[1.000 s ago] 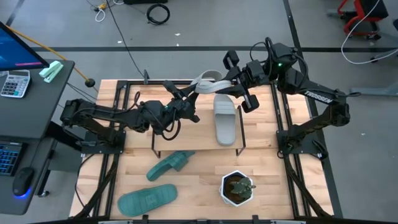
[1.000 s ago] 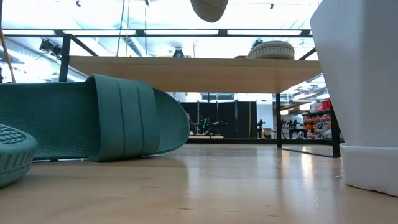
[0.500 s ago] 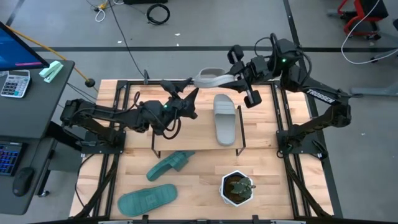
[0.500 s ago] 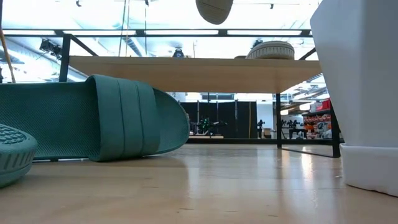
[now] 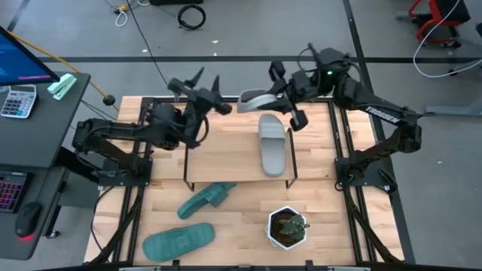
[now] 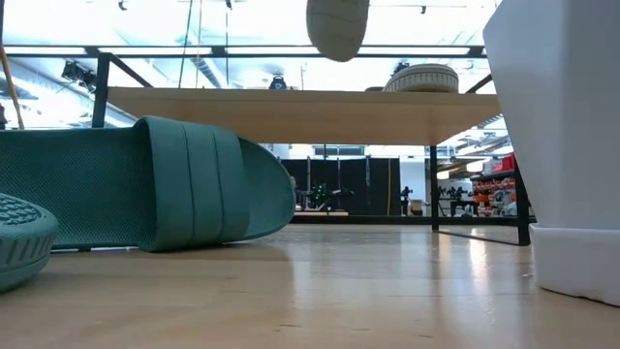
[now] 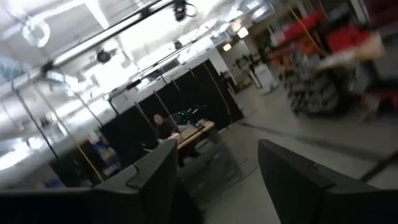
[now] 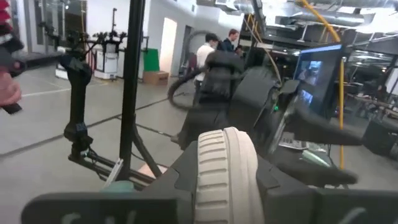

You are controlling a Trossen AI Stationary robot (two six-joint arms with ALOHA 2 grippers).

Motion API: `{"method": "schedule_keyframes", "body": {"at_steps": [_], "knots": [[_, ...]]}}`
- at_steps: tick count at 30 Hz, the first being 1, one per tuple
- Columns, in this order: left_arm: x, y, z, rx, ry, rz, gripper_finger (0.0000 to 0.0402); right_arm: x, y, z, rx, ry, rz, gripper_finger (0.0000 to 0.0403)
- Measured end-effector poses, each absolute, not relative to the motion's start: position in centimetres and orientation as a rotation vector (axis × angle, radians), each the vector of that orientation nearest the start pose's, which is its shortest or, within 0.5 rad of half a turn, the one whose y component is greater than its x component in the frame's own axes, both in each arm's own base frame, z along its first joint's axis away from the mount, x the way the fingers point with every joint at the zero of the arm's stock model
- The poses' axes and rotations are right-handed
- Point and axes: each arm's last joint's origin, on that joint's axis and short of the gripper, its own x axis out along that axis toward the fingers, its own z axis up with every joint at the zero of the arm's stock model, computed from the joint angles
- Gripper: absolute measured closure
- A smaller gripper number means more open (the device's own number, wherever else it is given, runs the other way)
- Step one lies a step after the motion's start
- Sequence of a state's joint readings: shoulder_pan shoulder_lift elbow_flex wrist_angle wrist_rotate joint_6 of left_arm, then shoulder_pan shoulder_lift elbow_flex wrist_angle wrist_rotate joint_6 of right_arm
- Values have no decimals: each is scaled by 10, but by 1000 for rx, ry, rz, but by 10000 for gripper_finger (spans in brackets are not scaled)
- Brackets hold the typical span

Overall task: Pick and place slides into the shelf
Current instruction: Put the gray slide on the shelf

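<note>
Wooden shelf [image 5: 233, 150] below your right gripper [image 5: 280, 96]: clamps light grey ribbed slide [image 5: 256, 98]. Left gripper [image 5: 202, 83] spread, empty.

My right gripper [image 5: 280, 96] holds a grey slide [image 5: 256, 98] above the back edge of the shelf [image 5: 226, 154]. My left gripper [image 5: 202, 84] is empty, fingers apart.

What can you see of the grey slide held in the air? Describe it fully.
The held slide is light grey and looks rubbery, with a ribbed wide strap. The right gripper is shut on it, holding it raised over the shelf's back edge, clear of the board. Its rounded end hangs above the shelf. Nothing else touches it.
</note>
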State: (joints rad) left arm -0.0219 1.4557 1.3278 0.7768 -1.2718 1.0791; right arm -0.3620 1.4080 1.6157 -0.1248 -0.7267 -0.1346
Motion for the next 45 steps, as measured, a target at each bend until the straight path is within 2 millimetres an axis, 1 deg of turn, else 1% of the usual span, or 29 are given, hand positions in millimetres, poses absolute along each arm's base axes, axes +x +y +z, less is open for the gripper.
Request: {"method": "schedule_keyframes", "body": {"at_steps": [3, 6, 9, 12, 16, 20, 23, 26, 29, 31, 34, 39, 42, 45], "knots": [[295, 28, 456, 373, -15, 1341, 193, 294, -90, 470, -181, -63, 359, 334], [292, 31, 467, 329, -93, 1331, 207, 306, -93, 456, -212, -8, 358, 334], [287, 30, 479, 337, -107, 1333, 218, 314, -89, 446, -295, 39, 347, 334], [283, 29, 486, 352, -103, 1338, 226, 321, -83, 438, -366, 68, 340, 334], [277, 29, 492, 344, -116, 1345, 230, 331, -78, 430, -367, 103, 323, 334], [273, 28, 496, 322, -141, 1340, 226, 338, -78, 421, -375, 138, 321, 334], [271, 24, 498, 321, -145, 1325, 224, 345, -80, 413, -366, 169, 315, 335], [268, 15, 500, 333, -134, 1290, 225, 350, -83, 406, -357, 196, 304, 335], [266, -1, 498, 394, -39, 1216, 230, 353, -87, 401, -349, 211, 294, 335], [261, -13, 496, 402, 25, 1172, 234, 354, -87, 400, -345, 216, 293, 335], [251, -26, 493, 320, 51, 1138, 242, 353, -89, 402, -347, 209, 287, 335], [230, -42, 487, 185, 14, 999, 264, 349, -92, 404, -349, 206, 277, 335], [220, -49, 478, 80, 6, 845, 283, 348, -95, 405, -348, 204, 271, 335], [218, -49, 460, -40, 75, 730, 301, 348, -97, 405, -347, 206, 266, 335]]}}
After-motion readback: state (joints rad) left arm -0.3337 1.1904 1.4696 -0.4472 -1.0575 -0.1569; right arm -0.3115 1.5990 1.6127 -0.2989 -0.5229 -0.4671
